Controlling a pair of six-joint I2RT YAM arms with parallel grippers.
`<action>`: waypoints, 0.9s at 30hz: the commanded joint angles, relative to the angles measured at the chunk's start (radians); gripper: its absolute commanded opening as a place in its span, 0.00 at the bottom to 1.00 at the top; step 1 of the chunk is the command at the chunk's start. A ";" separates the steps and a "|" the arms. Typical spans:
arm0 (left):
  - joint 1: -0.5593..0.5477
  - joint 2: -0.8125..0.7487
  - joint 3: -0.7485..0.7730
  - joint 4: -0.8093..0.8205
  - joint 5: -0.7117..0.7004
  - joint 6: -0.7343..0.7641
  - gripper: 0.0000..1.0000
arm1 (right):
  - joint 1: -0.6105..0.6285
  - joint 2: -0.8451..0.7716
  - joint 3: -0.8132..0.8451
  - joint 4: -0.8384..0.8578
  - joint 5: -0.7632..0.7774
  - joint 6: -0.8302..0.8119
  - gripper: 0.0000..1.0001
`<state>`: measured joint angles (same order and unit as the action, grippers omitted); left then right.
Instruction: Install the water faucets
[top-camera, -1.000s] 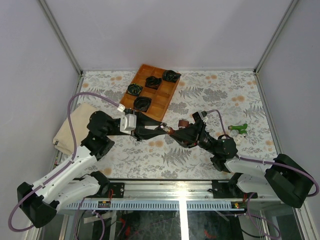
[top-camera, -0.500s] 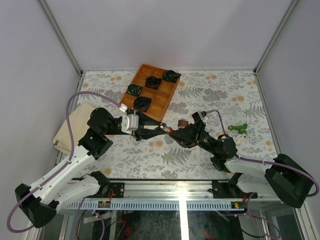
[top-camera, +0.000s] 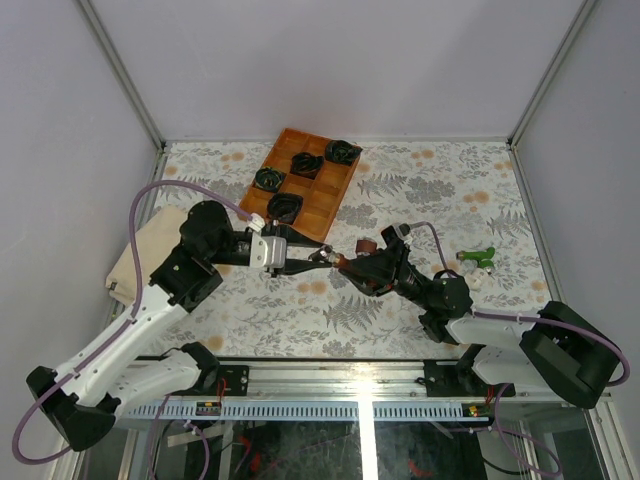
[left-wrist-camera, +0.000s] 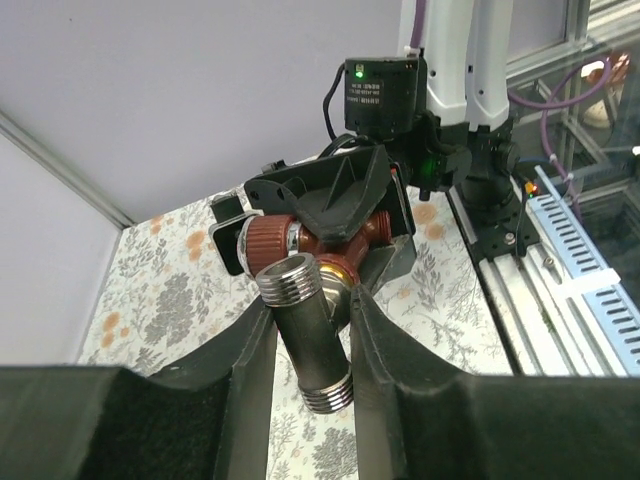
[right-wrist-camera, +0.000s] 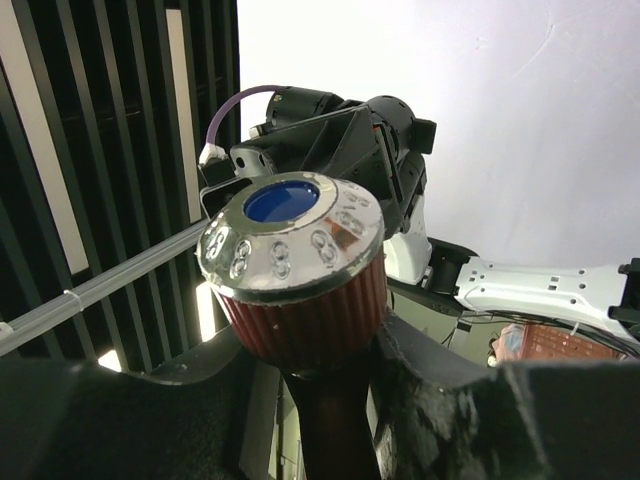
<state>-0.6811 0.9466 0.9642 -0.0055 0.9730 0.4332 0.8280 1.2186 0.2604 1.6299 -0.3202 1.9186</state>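
left pincer (left-wrist-camera: 310, 318) pinching threaded pipe (left-wrist-camera: 308, 348) | right pincer (right-wrist-camera: 315, 392) pinching red-brown faucet (right-wrist-camera: 300, 285) | contact unclear

Top external: fixed high, behind arm bases, looked steeply down; whole desk (top-camera: 430, 170) in frame, far off.
Left wrist: sat close behind left pincer (left-wrist-camera: 312, 335), faced low across desk toward right arm (left-wrist-camera: 470, 50); threaded pipe (left-wrist-camera: 300, 310) filled foreground.
Right wrist: very close behind right pincer (right-wrist-camera: 310, 385), tilted upward toward left arm (right-wrist-camera: 330, 130).
Shared: red-brown faucet (top-camera: 366, 247) appeared in all three views.
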 joint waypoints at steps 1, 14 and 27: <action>-0.028 0.022 -0.005 -0.175 0.055 0.294 0.00 | 0.019 0.006 0.098 0.064 -0.035 0.420 0.00; -0.028 -0.030 -0.048 -0.015 0.042 0.093 0.08 | 0.018 -0.033 0.075 -0.119 -0.055 0.169 0.00; -0.029 -0.007 -0.027 -0.050 0.054 0.230 0.00 | 0.037 0.026 0.092 0.065 -0.042 0.438 0.00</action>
<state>-0.6857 0.8944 0.9318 -0.0559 0.9936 0.5430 0.8310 1.2453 0.2703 1.6184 -0.3832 2.0205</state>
